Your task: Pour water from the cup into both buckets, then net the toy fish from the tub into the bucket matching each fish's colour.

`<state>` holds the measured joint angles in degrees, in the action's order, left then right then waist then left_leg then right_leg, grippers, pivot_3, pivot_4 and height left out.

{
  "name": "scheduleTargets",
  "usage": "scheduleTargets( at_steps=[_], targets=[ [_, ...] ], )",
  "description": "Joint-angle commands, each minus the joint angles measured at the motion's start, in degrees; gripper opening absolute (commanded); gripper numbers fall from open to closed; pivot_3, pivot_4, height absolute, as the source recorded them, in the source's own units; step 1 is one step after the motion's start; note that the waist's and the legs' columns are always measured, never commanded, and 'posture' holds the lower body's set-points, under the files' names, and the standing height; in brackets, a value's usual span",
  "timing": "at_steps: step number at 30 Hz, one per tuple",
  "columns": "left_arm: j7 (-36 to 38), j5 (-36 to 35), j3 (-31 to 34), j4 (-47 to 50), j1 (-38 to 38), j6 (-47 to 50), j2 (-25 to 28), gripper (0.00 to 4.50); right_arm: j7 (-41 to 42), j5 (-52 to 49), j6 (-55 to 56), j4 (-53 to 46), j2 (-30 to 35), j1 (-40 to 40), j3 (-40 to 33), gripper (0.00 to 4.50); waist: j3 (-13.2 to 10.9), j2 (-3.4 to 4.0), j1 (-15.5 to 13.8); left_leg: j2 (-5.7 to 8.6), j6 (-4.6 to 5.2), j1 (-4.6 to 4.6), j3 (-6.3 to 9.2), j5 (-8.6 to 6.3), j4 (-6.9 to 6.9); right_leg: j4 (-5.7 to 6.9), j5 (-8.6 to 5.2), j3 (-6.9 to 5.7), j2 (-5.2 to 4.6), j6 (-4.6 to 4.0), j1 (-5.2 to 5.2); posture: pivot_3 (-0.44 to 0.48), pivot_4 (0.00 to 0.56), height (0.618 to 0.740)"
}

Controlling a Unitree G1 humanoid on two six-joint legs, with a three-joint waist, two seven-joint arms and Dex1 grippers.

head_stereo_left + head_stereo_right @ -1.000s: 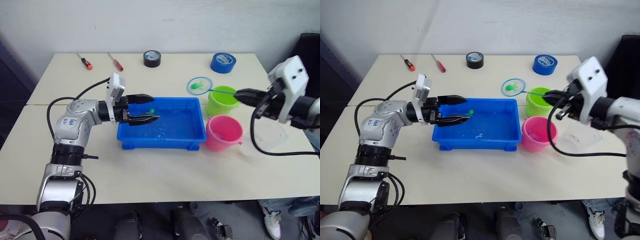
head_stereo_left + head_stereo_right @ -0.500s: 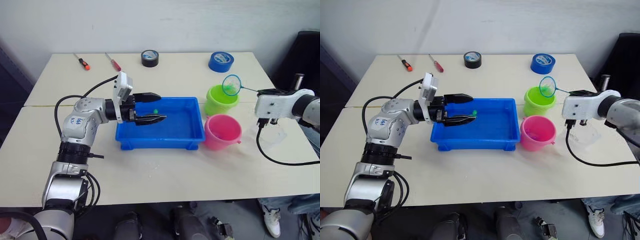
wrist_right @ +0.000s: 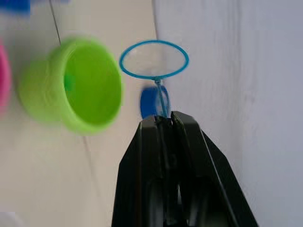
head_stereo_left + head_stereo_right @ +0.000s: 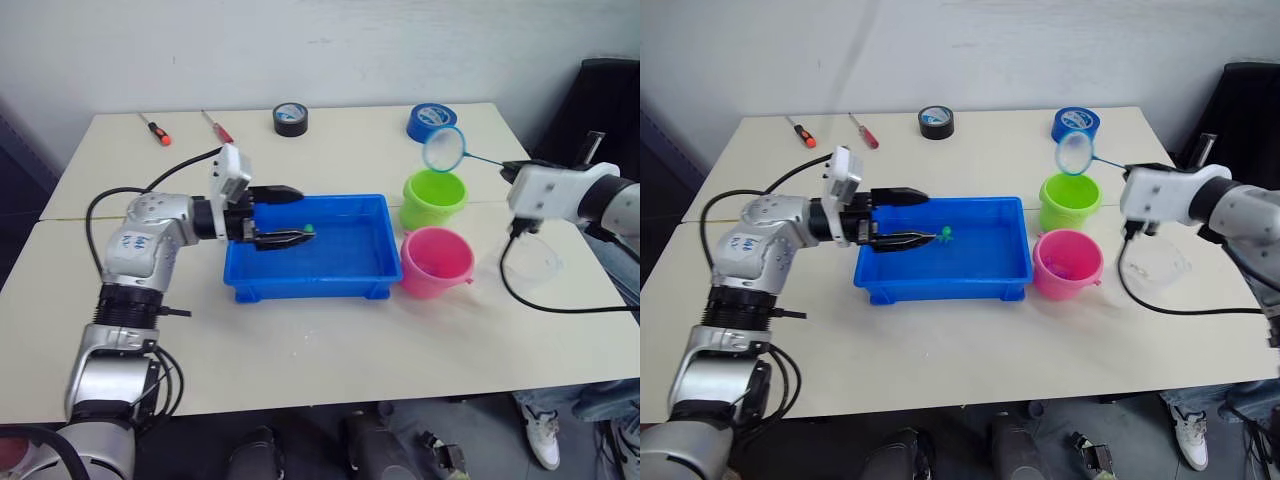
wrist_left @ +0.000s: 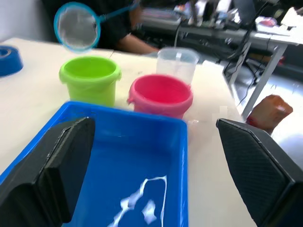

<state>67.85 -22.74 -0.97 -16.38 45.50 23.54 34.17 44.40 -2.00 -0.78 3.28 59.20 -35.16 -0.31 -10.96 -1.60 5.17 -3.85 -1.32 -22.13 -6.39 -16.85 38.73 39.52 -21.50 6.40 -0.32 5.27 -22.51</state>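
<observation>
My right gripper (image 4: 508, 170) is shut on the thin handle of the net (image 4: 443, 149). The light blue hoop hangs empty above the far rim of the green bucket (image 4: 432, 197). A small green fish (image 3: 68, 84) lies inside that bucket. The pink bucket (image 4: 437, 262) stands just in front of it, and the clear cup (image 4: 532, 266) stands to its right. My left gripper (image 4: 307, 212) is open over the left part of the blue tub (image 4: 310, 290). A green toy fish (image 4: 310, 228) sits in the tub by its near fingertip.
A black tape roll (image 4: 290, 118) and a blue tape roll (image 4: 426, 121) lie at the back of the table. Two red-handled screwdrivers (image 4: 156, 129) (image 4: 217, 127) lie at the back left. The buckets stand close against the tub's right end.
The net carried a green fish from beside the tub to over the green bucket. Now the hoop is raised and empty. My left gripper has stayed open over the tub.
</observation>
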Motion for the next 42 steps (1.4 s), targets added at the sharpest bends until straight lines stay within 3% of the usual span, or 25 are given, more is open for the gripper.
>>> scheduleTargets(
  at_steps=[1, 5, 8, 13, 22, 27, 34, 42],
  targets=[
    [3.28, -0.36, 1.74, 0.90, -2.52, 0.32, 4.32, 4.48, 2.47, -17.79, -25.17, -13.69, -1.55, -0.62, -6.73, 0.00, -0.01, 0.01, -0.25, 0.01, -0.01, -0.01, 0.05, 0.01, 0.00, 0.01, -0.01, -0.02, -0.03, -0.02, -0.02, 0.000, 0.150, 0.740],
    [3.46, 0.13, 2.14, 1.05, -4.61, 0.03, 6.95, 4.48, 0.05, -30.94, -45.60, -22.60, -4.76, -0.20, -9.53, 0.00, -0.01, 0.00, -0.55, 0.04, 0.00, -0.10, 0.25, 0.00, 0.04, -0.02, -0.03, -0.18, -0.16, -0.07, 0.02, 0.000, 0.150, 0.740],
    [2.36, 0.29, 2.96, 2.23, -7.28, 0.44, 8.30, 4.48, -3.01, -38.69, -58.10, -26.79, -9.96, 0.89, -6.84, 0.00, 0.03, -0.06, -0.75, 0.09, 0.08, -0.20, 0.41, -0.05, 0.11, -0.09, -0.04, -0.31, -0.22, -0.08, 0.07, 0.000, 0.150, 0.740],
    [0.61, -0.49, 4.03, 6.82, -12.07, 1.75, 8.61, 4.48, -6.59, -39.42, -64.09, -27.33, -15.98, 1.86, -1.07, 0.00, 0.03, -0.06, -0.68, 0.13, 0.13, -0.42, 0.43, -0.08, 0.12, -0.12, -0.04, -0.32, -0.23, -0.08, -0.08, 0.000, 0.150, 0.740],
    [-1.24, -0.37, 4.97, 9.47, -14.43, 1.76, 9.36, 4.48, -8.94, -44.69, -73.84, -20.58, -23.06, -0.30, -3.17, 0.00, 0.03, -0.06, -0.53, 0.13, 0.15, -0.56, 0.48, -0.08, 0.14, -0.15, -0.04, -0.37, -0.21, -0.08, -0.18, 0.000, 0.150, 0.740],
    [-1.91, -0.33, 5.13, 9.00, -13.86, 1.21, 9.42, 4.48, -10.21, -41.91, -73.46, -15.03, -25.25, -2.87, -1.04, 0.00, 0.03, -0.06, -0.33, 0.13, 0.15, -0.56, 0.46, -0.09, 0.13, -0.16, -0.04, -0.37, -0.19, -0.08, -0.19, 0.000, 0.150, 0.740],
    [-2.58, 0.01, 4.48, 8.21, -12.63, 0.48, 8.81, 4.48, -12.14, -33.26, -64.79, -8.02, -27.37, -5.79, 2.70, 0.00, 0.03, -0.06, -0.34, 0.15, 0.15, -0.71, 0.47, -0.09, 0.14, -0.18, -0.04, -0.39, -0.20, -0.08, -0.34, 0.000, 0.150, 0.740],
    [-2.66, 0.65, 3.45, 6.05, -10.35, -1.00, 7.47, 4.48, -9.03, -29.46, -54.36, -15.25, -25.86, -2.34, 2.15, 0.00, 0.03, -0.06, -0.40, 0.16, 0.14, -1.15, 0.44, -0.08, 0.22, -0.01, -0.04, -0.37, -0.20, -0.07, -0.87, 0.000, 0.150, 0.740]
  ],
)
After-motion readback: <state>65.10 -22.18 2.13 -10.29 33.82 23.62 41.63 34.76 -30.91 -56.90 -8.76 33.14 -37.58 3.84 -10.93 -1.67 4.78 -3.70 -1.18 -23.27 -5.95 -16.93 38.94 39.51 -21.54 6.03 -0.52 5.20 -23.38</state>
